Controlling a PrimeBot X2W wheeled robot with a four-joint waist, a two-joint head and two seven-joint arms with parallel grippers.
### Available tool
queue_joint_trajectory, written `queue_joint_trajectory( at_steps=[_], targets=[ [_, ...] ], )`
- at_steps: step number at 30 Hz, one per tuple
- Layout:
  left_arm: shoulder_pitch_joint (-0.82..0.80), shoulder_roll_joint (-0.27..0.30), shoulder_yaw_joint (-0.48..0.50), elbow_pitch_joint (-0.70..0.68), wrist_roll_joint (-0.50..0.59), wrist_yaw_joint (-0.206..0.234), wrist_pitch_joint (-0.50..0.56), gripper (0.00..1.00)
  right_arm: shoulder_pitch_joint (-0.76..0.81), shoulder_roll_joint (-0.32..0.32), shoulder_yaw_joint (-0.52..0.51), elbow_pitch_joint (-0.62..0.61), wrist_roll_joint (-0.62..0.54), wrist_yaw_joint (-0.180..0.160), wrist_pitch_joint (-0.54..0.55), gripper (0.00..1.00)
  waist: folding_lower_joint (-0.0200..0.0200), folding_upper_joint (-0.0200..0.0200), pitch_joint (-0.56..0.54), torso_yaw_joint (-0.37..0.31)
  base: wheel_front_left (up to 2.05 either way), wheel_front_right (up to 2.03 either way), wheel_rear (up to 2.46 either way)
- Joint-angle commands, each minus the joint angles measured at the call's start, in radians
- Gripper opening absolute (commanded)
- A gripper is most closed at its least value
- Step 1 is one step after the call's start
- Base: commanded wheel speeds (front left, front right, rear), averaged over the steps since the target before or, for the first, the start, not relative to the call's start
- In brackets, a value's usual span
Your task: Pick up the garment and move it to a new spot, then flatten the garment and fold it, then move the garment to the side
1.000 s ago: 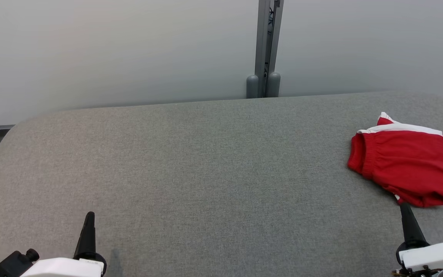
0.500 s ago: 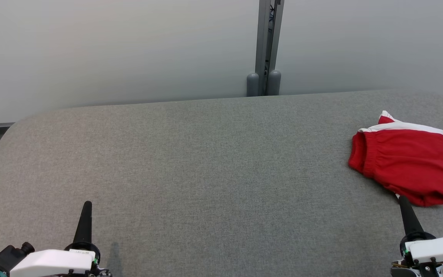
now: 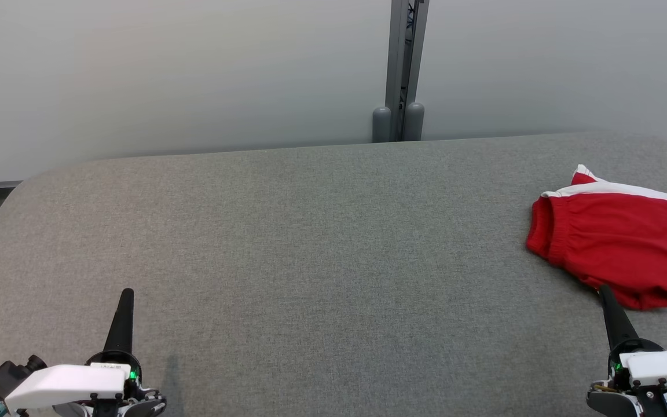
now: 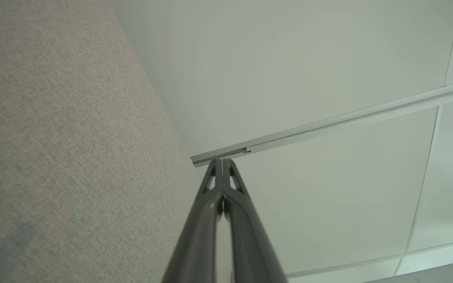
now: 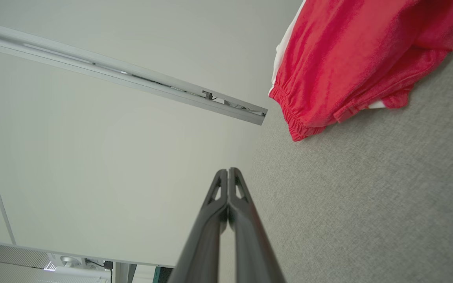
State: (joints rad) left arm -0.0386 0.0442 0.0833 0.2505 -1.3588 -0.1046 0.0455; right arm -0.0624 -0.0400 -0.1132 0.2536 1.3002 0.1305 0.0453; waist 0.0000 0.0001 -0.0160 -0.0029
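The red garment (image 3: 611, 243), trimmed in white, is seen folded at the right end of the grey tabletop (image 3: 322, 243), its far side cut off by the head view's edge. A pale label (image 3: 107, 366) on the base of the left tool (image 3: 127, 296) cannot be read. The fingers of both tools are pressed together. The right tool (image 3: 604, 292) is pointed near the garment's hem.

Lab-like test bay: grey felt table (image 3: 310, 231), bare partition panels (image 3: 165, 75)
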Motion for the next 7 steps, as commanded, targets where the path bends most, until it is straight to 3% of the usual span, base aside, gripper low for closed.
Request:
queue_joint_trajectory(
  at_steps=[1,7],
  targets=[
    [-0.027,0.006,0.008,-0.008,-0.024,-0.008,0.007,0.00,-0.018,-0.010,-0.001,-0.007,0.031,0.000,0.009,0.00,0.0000,-0.0001,0.001,0.000,0.00,0.00,0.00],
    [-0.040,0.007,0.013,-0.008,-0.070,-0.013,0.021,0.00,-0.024,-0.011,-0.001,-0.008,0.087,0.000,0.022,0.00,0.0000,-0.0001,0.004,0.001,0.00,0.00,0.00]
  ],
)
